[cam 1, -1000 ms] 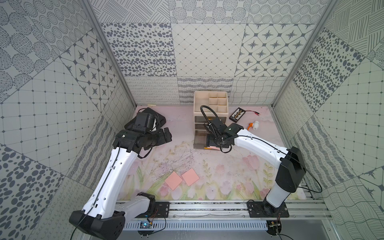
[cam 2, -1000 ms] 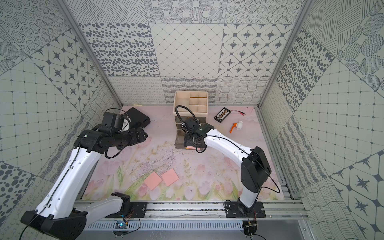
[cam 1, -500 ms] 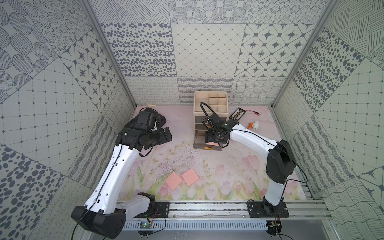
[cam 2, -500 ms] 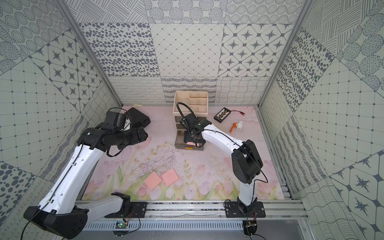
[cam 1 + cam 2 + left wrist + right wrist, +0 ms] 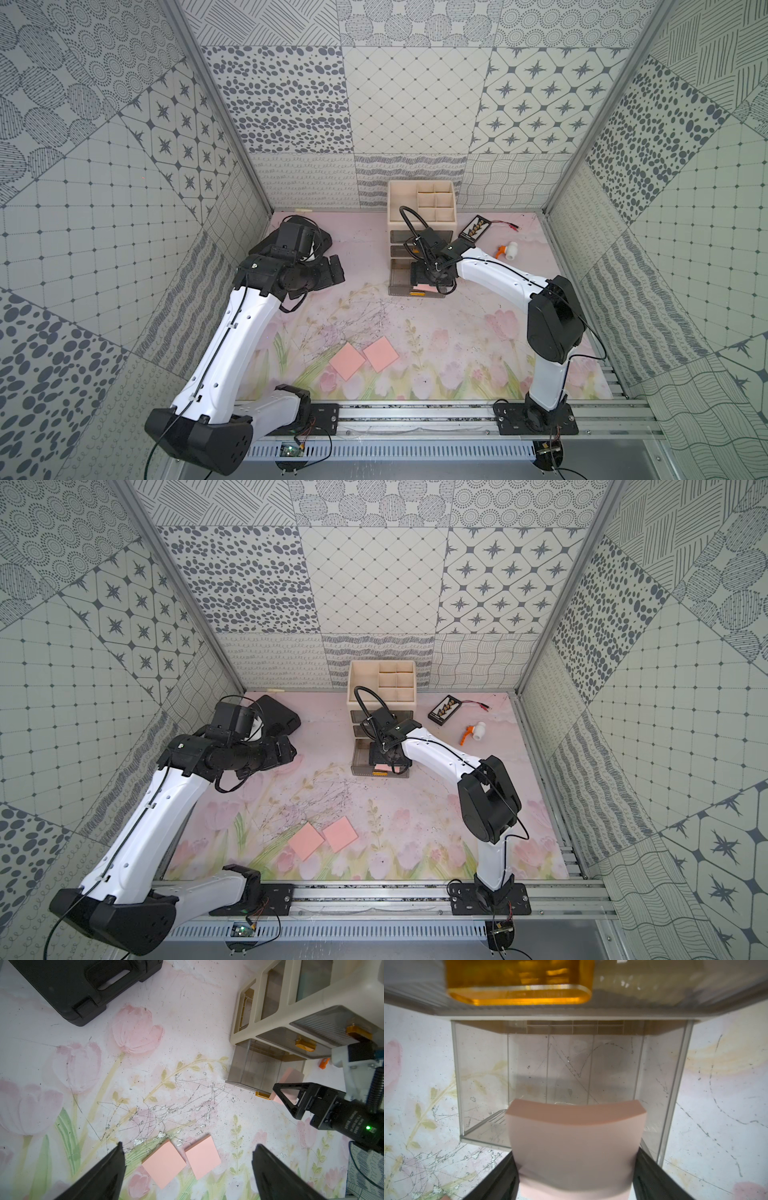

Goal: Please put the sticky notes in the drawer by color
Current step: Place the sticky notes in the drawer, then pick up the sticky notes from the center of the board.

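Patterned grey-and-white walls box in a pink floral mat [image 5: 457, 353] on three sides. Against the far wall, at centre, stands the drawer chest [image 5: 399, 203], with its bottom drawer [image 5: 397, 286] pulled out toward the near side. The right gripper [image 5: 575, 1155] hangs over that open drawer, close to the gold handle [image 5: 519, 987] of the drawer above. Its fingers [image 5: 500, 1176] are spread wide and press against both side edges of a salmon pad [image 5: 575, 1136]. The pad is tilted, its far edge past the drawer's front rim and over the drawer floor; whether it touches the floor I cannot tell.

On the near middle of the mat lie the left pink pad [image 5: 347, 360] and the right pink pad [image 5: 380, 353], flat and almost edge to edge. Open mat stretches between them and the drawer front. The left gripper [image 5: 189, 1147] hovers left of the chest, jaws wide apart and empty, near a black case [image 5: 278, 715] in the far left corner.
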Controlling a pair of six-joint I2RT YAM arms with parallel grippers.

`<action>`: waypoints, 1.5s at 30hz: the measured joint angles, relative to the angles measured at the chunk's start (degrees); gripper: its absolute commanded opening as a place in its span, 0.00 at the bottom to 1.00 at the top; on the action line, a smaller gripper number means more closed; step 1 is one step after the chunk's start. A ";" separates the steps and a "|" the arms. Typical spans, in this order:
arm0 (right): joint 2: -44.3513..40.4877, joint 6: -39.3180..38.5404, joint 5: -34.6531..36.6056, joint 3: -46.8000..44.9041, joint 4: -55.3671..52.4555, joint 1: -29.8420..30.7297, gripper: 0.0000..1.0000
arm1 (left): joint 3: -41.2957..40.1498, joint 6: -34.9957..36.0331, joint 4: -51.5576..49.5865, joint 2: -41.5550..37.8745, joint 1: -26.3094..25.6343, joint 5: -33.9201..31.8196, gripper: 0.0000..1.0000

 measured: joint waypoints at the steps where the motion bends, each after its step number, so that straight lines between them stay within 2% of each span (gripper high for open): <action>1: 0.02 -0.04 0.13 0.00 0.00 0.00 0.85 | -0.11 0.00 0.00 0.00 0.00 0.00 0.97; 3: 0.09 -0.07 0.26 0.00 0.00 0.00 0.92 | -0.28 -0.02 0.00 0.00 0.02 0.02 0.97; 5: 0.33 -0.07 0.46 0.22 0.13 -0.02 0.95 | -0.39 -0.02 0.00 0.02 0.02 0.02 0.97; 16: 0.13 0.22 2.10 0.26 1.20 -0.04 0.92 | -0.92 0.00 0.00 -0.15 0.02 -0.02 0.97; 19: -1.36 -0.13 3.82 0.24 1.33 -0.04 0.82 | -1.27 -0.02 0.02 -0.22 0.02 0.00 0.97; 21: -3.15 -0.79 4.96 0.20 1.66 -0.04 0.60 | -1.46 -0.02 0.02 -0.22 0.02 0.00 0.97; 24: -6.19 -0.92 5.27 -0.22 2.51 0.13 0.16 | -1.62 -0.02 0.02 -0.22 0.02 0.00 0.97; 25: -7.02 -0.74 5.11 -0.55 2.91 0.33 0.06 | -1.62 -0.02 0.02 -0.24 0.02 0.02 0.97; 26: -7.61 -0.59 4.98 -1.03 3.32 0.42 0.00 | -1.62 -0.02 0.02 -0.28 0.02 0.02 0.97; 37: -6.84 1.75 2.69 -7.69 4.24 3.72 0.00 | -1.62 -0.02 0.00 -1.05 0.02 0.02 0.97; 45: -4.98 1.60 3.52 -7.17 4.85 3.34 0.00 | -1.62 -0.02 0.00 -0.85 0.02 0.02 0.97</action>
